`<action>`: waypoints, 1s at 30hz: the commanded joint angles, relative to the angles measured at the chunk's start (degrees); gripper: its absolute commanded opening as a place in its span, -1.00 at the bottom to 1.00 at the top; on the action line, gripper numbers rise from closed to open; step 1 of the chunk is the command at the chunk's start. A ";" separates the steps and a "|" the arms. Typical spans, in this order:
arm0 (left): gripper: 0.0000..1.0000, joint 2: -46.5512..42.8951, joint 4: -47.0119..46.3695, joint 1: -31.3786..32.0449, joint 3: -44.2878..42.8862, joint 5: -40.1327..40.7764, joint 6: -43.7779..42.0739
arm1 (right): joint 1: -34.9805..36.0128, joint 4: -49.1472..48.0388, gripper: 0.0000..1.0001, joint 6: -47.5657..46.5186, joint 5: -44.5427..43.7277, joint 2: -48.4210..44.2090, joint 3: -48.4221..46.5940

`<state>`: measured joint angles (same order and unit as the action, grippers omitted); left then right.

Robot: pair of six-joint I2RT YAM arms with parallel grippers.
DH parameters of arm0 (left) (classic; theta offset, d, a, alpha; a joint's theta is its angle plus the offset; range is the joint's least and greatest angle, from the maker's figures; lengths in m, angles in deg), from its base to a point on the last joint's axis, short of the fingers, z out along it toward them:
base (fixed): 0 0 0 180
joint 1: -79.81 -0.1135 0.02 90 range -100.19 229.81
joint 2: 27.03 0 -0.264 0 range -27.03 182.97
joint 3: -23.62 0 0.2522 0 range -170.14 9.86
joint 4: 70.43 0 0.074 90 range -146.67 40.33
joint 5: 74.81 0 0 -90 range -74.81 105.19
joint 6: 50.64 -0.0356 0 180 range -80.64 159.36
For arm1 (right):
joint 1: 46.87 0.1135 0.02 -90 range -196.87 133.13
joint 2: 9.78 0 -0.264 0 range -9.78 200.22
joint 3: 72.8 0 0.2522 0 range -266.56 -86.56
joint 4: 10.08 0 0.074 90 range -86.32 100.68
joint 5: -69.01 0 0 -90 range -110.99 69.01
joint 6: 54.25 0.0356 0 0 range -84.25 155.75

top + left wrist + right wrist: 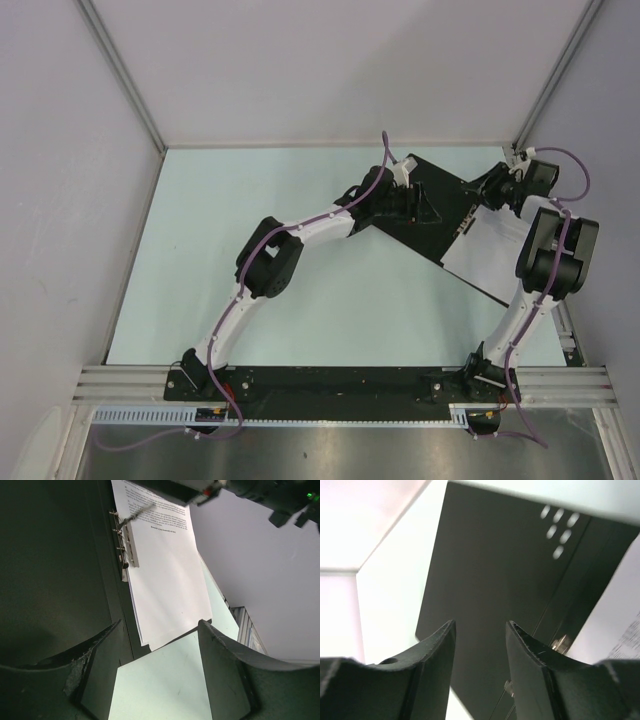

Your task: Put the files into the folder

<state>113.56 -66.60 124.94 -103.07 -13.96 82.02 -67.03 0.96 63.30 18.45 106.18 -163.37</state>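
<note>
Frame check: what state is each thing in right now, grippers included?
folder: open flat, black inside up.
files: stacked on the folder half by the right arm, text sheet on top.
metal clip: at the stack's spine edge; clamped or not, unclear.
left gripper: open, empty.
right gripper: open, empty.

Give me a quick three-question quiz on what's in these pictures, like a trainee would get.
1. True or false: the folder lies open.
2. Where are the paper sheets? A) inside the folder, by its metal clip; B) stacked outside the folder; C) held in mid-air.
3. Fill in: the left gripper is ____ (open or shut).
Key: 1 true; 2 A; 3 open.
</note>
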 commanded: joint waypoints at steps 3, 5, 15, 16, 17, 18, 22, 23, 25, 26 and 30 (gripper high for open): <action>0.33 1.35 1.23 -0.30 -2.65 -1.44 1.29 | 3.45 10.89 0.06 -4.43 -1.12 -7.76 4.12; 0.33 1.78 1.50 -0.39 -3.18 -1.61 1.47 | 3.99 13.60 0.10 -5.93 -1.56 -10.31 5.44; 0.35 4.16 5.19 -0.39 -5.99 -0.91 0.50 | 4.00 21.88 0.39 4.87 -23.38 -18.06 6.50; 0.35 4.42 5.27 -0.47 -6.08 -0.74 0.59 | 2.69 21.97 0.42 5.75 -22.14 -17.62 6.50; 0.35 4.51 5.28 -0.56 -6.17 -1.00 0.85 | 2.15 21.97 0.47 6.46 -21.43 -16.83 6.50; 0.35 4.69 5.54 -0.74 -6.25 -0.91 1.20 | 1.80 21.80 0.47 7.07 -19.16 -16.39 6.59; 0.35 5.13 6.42 -1.18 -6.26 -0.39 1.99 | 0.91 19.87 0.22 11.64 -10.45 -12.61 6.59; 0.35 5.21 6.59 -1.27 -6.26 -0.39 2.52 | 1.35 19.60 0.15 12.78 -10.18 -11.82 6.50; 0.35 5.30 6.59 -1.44 -6.26 -0.39 2.70 | 1.88 18.64 0.12 15.15 -11.05 -11.72 6.85; 0.35 5.30 6.59 -1.44 -6.26 -0.30 2.78 | 1.79 17.85 0.06 16.12 -11.14 -11.72 7.38; 0.35 5.30 6.51 -1.44 -6.26 -0.65 2.96 | 1.00 14.50 -0.28 22.10 -10.62 -11.99 10.01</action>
<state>118.98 -59.87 123.89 -106.83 -14.46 83.50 -65.61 19.45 78.05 5.82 94.84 -154.72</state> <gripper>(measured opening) 0.676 0.402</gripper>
